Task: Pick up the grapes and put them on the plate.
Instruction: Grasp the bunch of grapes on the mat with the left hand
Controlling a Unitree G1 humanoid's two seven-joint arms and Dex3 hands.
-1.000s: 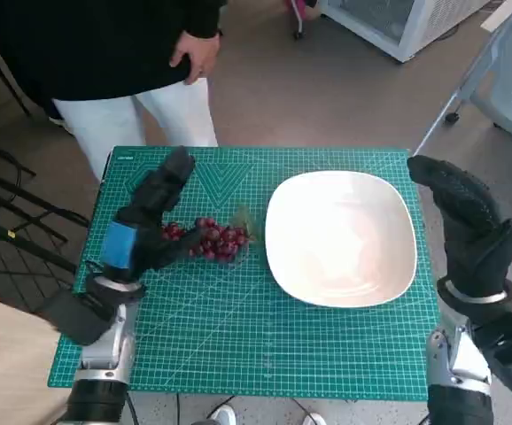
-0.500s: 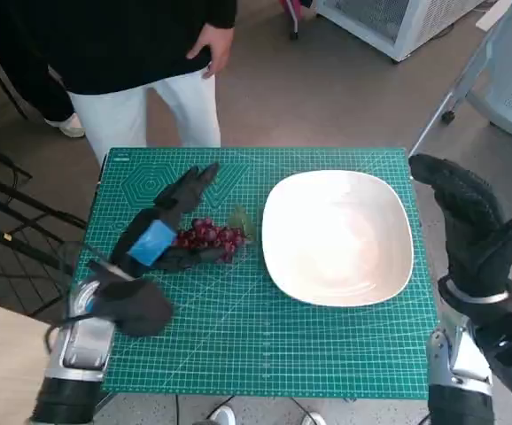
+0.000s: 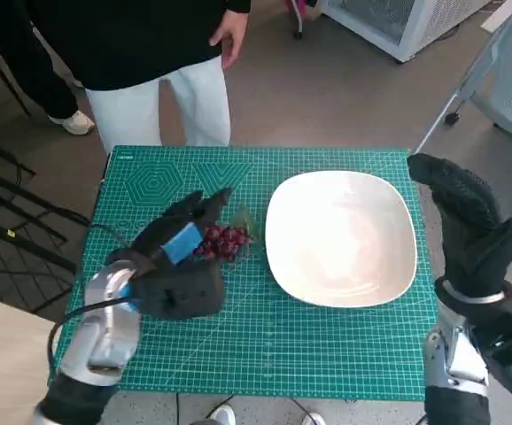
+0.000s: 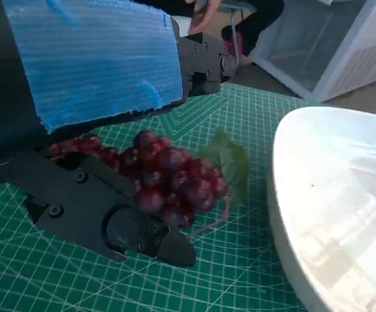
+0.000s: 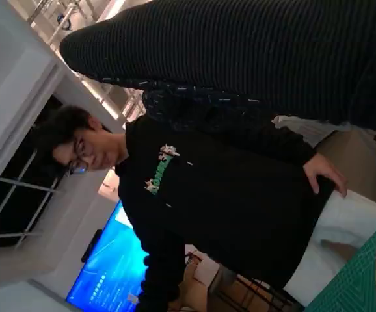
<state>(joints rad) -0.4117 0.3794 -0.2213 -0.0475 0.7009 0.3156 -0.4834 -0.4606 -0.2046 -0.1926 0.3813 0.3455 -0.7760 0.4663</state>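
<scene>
On the green cutting mat point(image 3: 265, 354), the grapes point(image 3: 226, 240) are lying just left of the white plate point(image 3: 340, 237), half hidden in the head view by the left hand point(image 3: 178, 243). Its wrist camera is showing what that view hides: black fingers point(image 4: 103, 221) straddling the bunch with a leaf, though a firm grasp cannot be told. Right of the plate, the right hand point(image 3: 469, 221) is hovering, released and holding nothing. A person point(image 5: 227, 195) is standing at the far edge.

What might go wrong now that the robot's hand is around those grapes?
The left hand straddles the grapes but has not clearly closed on them, so the bunch might slip out when lifted. The plate lies close beside it, so the fingers may bump its rim. A person stands right at the table's far edge.
</scene>
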